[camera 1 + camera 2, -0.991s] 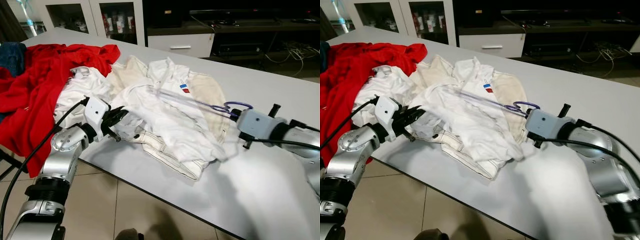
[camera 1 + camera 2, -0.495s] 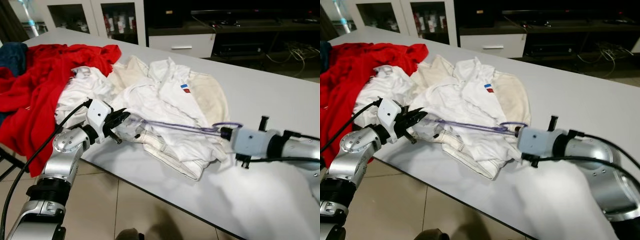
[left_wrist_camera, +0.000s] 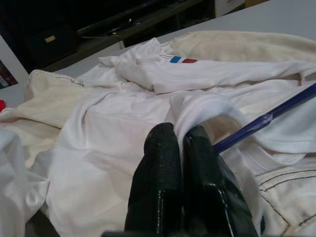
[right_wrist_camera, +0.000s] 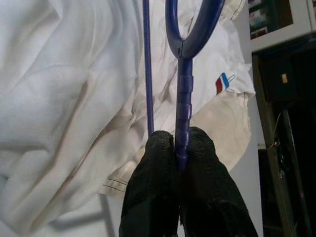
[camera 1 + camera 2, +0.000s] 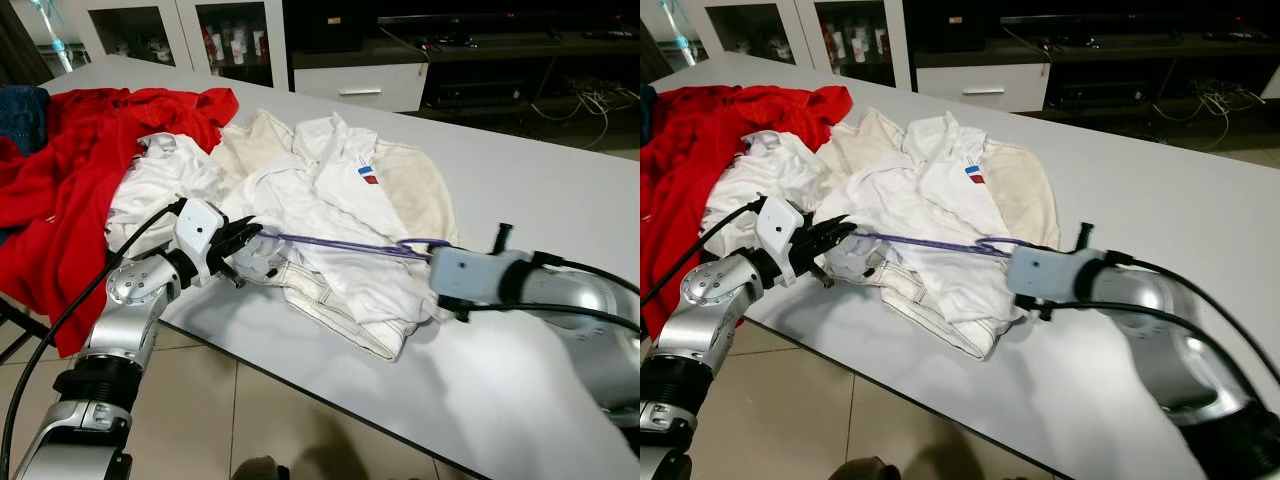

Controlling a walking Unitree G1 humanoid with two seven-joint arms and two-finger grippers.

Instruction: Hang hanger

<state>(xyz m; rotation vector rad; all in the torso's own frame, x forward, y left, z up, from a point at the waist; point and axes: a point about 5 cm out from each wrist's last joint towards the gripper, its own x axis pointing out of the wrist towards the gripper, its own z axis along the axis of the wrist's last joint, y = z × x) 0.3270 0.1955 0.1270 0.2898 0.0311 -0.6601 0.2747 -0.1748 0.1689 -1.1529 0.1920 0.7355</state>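
The purple hanger (image 5: 340,244) was stretched across the white shirt (image 5: 330,215) on the grey table (image 5: 540,190), w/ the left gripper (image 5: 243,239) at the shirt's near-left edge and the right gripper (image 4: 178,148) at its right edge. In the left wrist view the fingers (image 3: 158,173) were seen pinched on the shirt's ribbed collar (image 3: 202,106), hanger bar passing just beside. In the right wrist view the right gripper was clamped tight on one of the hanger's ridged shoulder arms, a detail hidden in the eye views.

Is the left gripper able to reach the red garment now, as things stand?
Probably not at once: the left gripper is shut on the white shirt. The red garment lies close beside it, white cloth between, but it must release first.
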